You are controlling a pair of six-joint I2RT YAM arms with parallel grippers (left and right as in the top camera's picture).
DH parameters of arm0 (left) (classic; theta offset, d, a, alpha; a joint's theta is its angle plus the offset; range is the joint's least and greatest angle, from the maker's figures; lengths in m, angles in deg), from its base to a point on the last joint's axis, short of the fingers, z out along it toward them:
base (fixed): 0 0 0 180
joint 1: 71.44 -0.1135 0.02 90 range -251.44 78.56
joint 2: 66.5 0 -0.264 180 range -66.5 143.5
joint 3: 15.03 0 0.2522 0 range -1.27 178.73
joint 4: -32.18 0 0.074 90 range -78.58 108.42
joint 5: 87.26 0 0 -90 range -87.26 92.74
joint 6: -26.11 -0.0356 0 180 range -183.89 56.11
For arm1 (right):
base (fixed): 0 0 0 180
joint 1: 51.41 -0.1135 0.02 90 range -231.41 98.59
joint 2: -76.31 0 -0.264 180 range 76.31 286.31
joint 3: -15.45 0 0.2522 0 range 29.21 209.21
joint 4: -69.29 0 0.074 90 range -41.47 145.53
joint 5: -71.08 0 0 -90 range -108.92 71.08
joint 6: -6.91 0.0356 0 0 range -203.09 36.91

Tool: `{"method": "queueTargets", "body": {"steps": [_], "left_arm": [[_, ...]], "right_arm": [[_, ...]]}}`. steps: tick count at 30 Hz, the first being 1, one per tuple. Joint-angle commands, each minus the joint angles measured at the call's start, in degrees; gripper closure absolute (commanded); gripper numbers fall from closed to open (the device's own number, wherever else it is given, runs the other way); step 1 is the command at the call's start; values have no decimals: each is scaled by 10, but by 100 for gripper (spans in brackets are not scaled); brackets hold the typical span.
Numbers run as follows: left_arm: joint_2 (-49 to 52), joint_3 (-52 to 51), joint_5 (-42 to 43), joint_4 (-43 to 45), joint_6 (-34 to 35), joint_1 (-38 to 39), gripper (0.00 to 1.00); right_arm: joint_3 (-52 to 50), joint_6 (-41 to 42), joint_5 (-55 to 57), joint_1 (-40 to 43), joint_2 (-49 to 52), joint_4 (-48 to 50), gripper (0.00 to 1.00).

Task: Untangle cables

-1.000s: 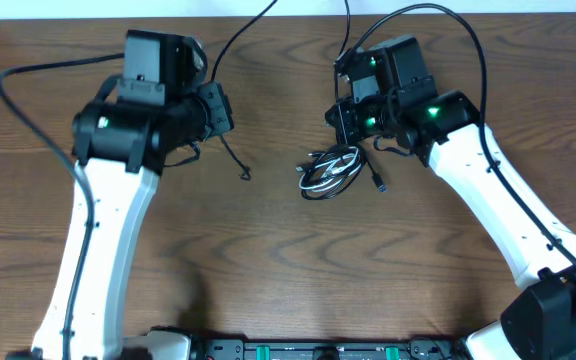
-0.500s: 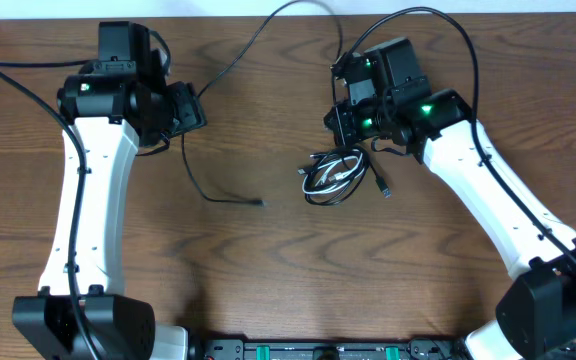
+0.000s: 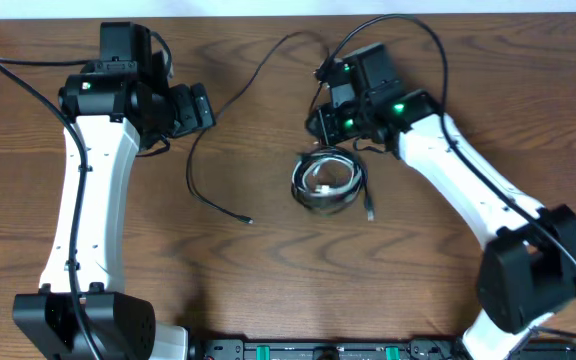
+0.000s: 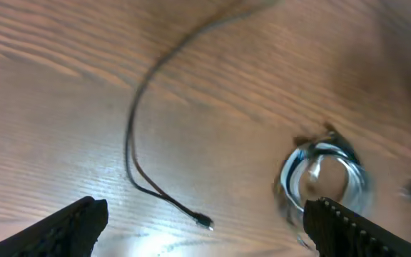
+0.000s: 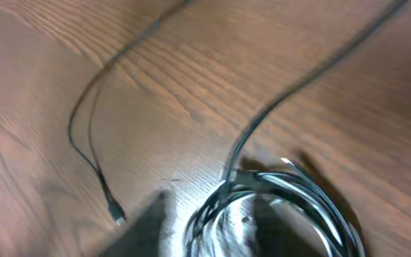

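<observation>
Overhead: black cable (image 3: 193, 165) lies loose on bench (image 3: 268, 290), arcing from top centre down to left of centre, plug end pointing lower right. White cable (image 3: 320, 178) coiled with black loops, mid-bench, just below right fingers (image 3: 320, 122). Left wrist: left fingers (image 4: 77, 225) spread wide, empty. Right wrist: blurred right fingers seem parted, holding nothing; coil lies beneath.

A dark brown wood-grain worktop (image 3: 268, 290) fills the view. A pale strip (image 3: 218, 6) borders its far edge; a black rail (image 3: 298, 351) with green marks lines the near edge. Glare whitens one patch.
</observation>
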Motion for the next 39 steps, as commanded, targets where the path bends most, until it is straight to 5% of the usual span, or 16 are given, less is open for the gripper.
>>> {"method": "queueTargets", "body": {"steps": [1, 5, 10, 14, 20, 23, 31, 39], "left_arm": [[3, 4, 35, -9, -18, 5, 7], [3, -5, 49, -10, -34, 26, 8], [4, -25, 60, -12, -34, 63, 9], [9, -51, 107, -9, -27, 101, 20], [29, -105, 108, 47, 86, 167, 28], [44, -125, 106, 100, 130, 201, 41], [126, -128, 7, 183, 276, 290, 42], [198, -128, -3, 241, 343, 320, 50]], "right_arm": [[4, 12, -4, -7, 21, 7, 20], [7, 19, -2, 3, 16, 17, 1], [10, 21, -3, 43, -8, 4, 1], [10, 21, -2, 88, -25, -16, 1], [10, 21, -2, 150, -28, -55, 1], [10, 20, -2, 167, -28, -72, 1], [10, 15, 2, 179, -28, -94, 2], [10, 14, 22, 180, -28, -114, 4]]}}
